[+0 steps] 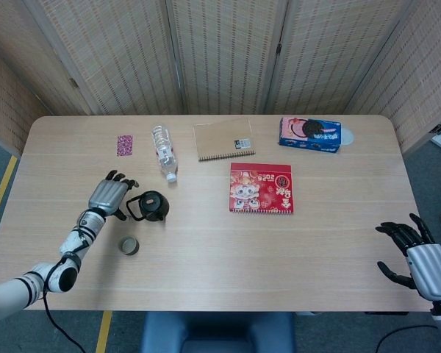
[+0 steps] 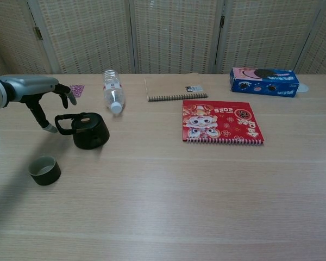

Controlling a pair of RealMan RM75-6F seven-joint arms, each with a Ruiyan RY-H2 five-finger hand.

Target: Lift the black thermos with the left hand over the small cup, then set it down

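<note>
The squat black thermos with a loop handle (image 2: 90,131) stands upright on the pale wooden surface (image 2: 168,196), near its left side, with the handle pointing toward the left robot hand (image 2: 46,97). That robot hand hovers just beside the handle with its fingers spread and hanging down; one fingertip (image 2: 52,129) sits right by the loop, though I cannot tell whether it touches. It holds nothing.

The small dark green cup (image 2: 44,170) stands apart from the thermos, nearer the robot. In the head view the right robot hand (image 1: 415,254) hovers far off at the opposite edge, fingers apart and empty.

To my eye the thermos looks hard and rigid, with a smooth, slightly glossy shell that could slip in a loose grip. Being low and wide, it should stand steadily, but if it is full it may be fairly heavy for its size. The loop handle (image 1: 133,206) seems the natural place to take hold, fingers hooked through it; otherwise a wrap around the body below the lid would do. A nudge on the handle would likely slide or turn it rather than tip it.
</note>
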